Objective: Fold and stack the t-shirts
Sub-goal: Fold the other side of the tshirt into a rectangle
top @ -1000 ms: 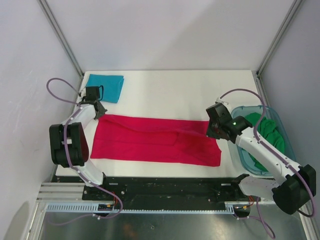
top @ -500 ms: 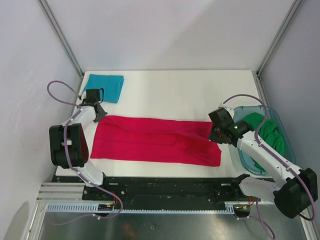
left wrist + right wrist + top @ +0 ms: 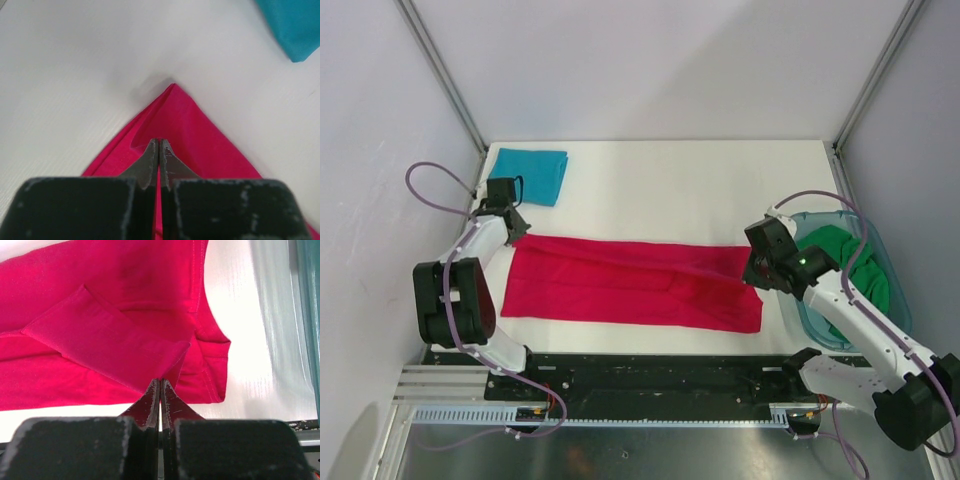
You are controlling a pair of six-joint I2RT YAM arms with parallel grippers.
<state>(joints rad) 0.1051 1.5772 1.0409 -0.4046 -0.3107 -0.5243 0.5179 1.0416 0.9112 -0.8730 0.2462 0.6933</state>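
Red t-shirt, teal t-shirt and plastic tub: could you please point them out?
red t-shirt (image 3: 620, 285), top view, middle of the spread cloth
teal t-shirt (image 3: 532, 172), top view, centre of the fold
plastic tub (image 3: 898, 295), top view, right rim

Robot lab cell: white table (image 3: 660, 185), aluminium frame posts (image 3: 442, 75), bare white walls (image 3: 650, 60)

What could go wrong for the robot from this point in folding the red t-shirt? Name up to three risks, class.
1. The left tool and right tool each seem to pinch only a small bit of the red t-shirt; the cloth may slip free.
2. The flap at the right tool lies slanted, so the fold may come out crooked.
3. The right arm works close beside the tub; it might nudge it.
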